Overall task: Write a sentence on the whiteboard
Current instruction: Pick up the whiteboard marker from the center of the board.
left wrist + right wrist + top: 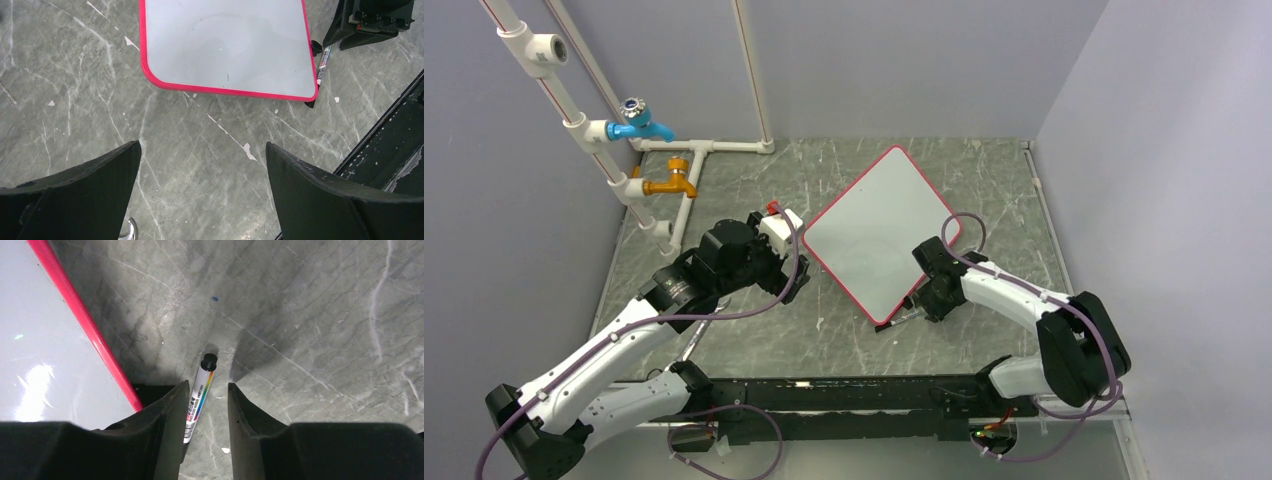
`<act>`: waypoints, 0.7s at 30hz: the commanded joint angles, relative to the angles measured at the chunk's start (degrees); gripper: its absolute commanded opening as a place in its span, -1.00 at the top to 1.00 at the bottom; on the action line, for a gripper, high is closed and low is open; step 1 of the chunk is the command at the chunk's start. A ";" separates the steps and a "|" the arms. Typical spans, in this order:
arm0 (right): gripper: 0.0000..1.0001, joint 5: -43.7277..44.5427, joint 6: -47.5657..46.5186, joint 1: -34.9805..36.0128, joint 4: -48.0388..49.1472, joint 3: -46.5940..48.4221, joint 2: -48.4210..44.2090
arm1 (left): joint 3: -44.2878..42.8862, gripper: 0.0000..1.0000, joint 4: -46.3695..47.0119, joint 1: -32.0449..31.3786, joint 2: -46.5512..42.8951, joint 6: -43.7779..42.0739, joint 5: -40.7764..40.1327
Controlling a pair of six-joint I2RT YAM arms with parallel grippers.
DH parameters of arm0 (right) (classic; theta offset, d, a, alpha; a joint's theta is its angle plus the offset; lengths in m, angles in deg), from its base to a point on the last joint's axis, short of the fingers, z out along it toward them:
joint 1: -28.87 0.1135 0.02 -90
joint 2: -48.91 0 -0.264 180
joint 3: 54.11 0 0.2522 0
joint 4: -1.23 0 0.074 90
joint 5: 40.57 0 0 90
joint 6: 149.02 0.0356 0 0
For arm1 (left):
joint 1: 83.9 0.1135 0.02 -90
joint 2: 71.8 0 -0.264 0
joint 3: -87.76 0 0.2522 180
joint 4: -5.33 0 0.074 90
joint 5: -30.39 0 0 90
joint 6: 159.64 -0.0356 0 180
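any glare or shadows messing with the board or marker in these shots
Right wrist: bright glare patch on the board, dark shadow on the table by the marker. Left wrist: board evenly lit, left fingers dark. Top: even light, soft shadows.

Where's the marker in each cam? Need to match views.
Top external: marker lies at the near corner of the whiteboard.
Left wrist: upper right, just off the board's right edge.
Right wrist: low centre, between the open fingers of the right gripper.
Shared landmark: the board's red rim.
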 commanded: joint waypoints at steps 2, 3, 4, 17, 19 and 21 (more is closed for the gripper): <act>0.32 2.17 0.36 1.07 0.63 2.17 1.41 | -2.20 -0.98 0.52 -0.48 -0.65 -0.62 -1.17; 0.35 2.32 0.28 1.12 0.63 2.03 1.70 | -2.14 -0.98 0.51 -0.57 -0.66 -0.64 -1.18; 0.37 2.51 0.39 1.15 0.63 1.92 1.85 | -2.07 -0.98 0.51 -0.57 -0.66 -0.65 -1.17; 0.63 5.34 -3.37 1.20 1.89 1.81 6.71 | -1.93 -0.98 0.28 -1.88 -0.29 -0.87 -1.17; 0.77 5.45 -3.82 1.24 1.58 1.58 6.73 | -1.94 -0.98 0.25 -2.04 -0.02 -0.98 -1.17; 0.94 5.66 -4.15 1.24 0.91 1.18 6.12 | -1.87 -0.98 0.38 -2.33 0.05 -1.01 -1.17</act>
